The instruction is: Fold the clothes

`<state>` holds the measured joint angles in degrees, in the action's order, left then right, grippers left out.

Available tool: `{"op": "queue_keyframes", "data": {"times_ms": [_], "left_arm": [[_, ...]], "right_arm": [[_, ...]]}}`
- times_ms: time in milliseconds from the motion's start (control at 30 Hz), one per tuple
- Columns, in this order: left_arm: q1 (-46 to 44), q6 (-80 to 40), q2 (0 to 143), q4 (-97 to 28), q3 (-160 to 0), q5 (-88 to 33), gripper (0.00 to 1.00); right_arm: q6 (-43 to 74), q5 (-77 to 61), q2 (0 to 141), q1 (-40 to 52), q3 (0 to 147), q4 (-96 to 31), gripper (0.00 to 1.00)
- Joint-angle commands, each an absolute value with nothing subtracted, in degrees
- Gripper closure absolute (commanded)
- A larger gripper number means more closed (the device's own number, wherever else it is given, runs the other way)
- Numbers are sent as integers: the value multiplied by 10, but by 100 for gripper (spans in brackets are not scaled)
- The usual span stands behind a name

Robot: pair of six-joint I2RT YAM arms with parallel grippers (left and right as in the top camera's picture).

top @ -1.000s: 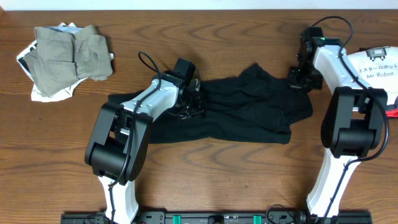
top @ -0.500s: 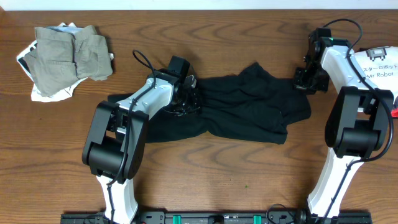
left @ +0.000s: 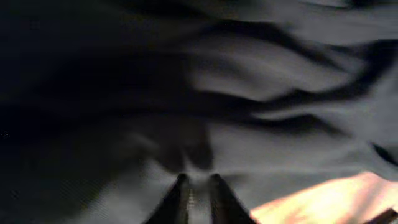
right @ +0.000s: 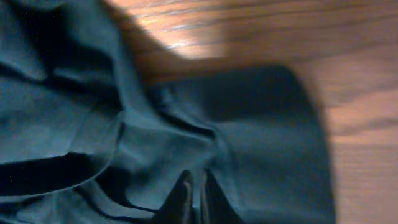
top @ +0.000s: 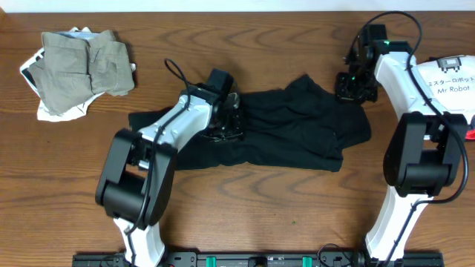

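Note:
The black shirt lies crumpled across the middle of the table. My left gripper is down on its left part, where the fabric bunches; in the left wrist view the fingers stand almost together, pinching the shirt. My right gripper is at the shirt's far right corner; in the right wrist view its fingers are nearly together on the cloth. A grey-khaki garment lies folded at the far left. A white "Mr Robot" garment lies at the right edge.
A white printed cloth peeks out under the khaki garment. A small red object sits at the right edge. Bare wooden table shows beyond the shirt's corner, and the table's front strip is bare wood.
My right gripper swung right, then back left and farther away, while the shirt's corner hardly moved. My left gripper shifted slightly on the bunched fabric, but the shirt's left edge hardly moved.

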<state>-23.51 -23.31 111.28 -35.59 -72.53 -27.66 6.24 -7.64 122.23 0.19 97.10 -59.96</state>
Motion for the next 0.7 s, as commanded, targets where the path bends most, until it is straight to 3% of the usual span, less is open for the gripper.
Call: {"op": "queue_keyframes", "data": {"times_ms": [0, 133, 400, 567, 667], "left_arm": [[-239, -226, 1093, -358, -722, -263, 77], [-239, -224, 1093, -358, -722, -263, 53], [-239, -212, 1093, -357, -722, -263, 48], [-239, -205, 1093, -357, -722, -263, 26], [-239, -184, 1093, -359, -722, -263, 21]], "right_arm": [[29, -101, 1240, 17, 974, -597, 96], [16, -101, 1252, 32, 974, -590, 94], [27, -55, 1286, 52, 974, -587, 95], [36, -34, 1307, 51, 974, -586, 94], [47, 6, 1326, 48, 974, -588, 96]]}}
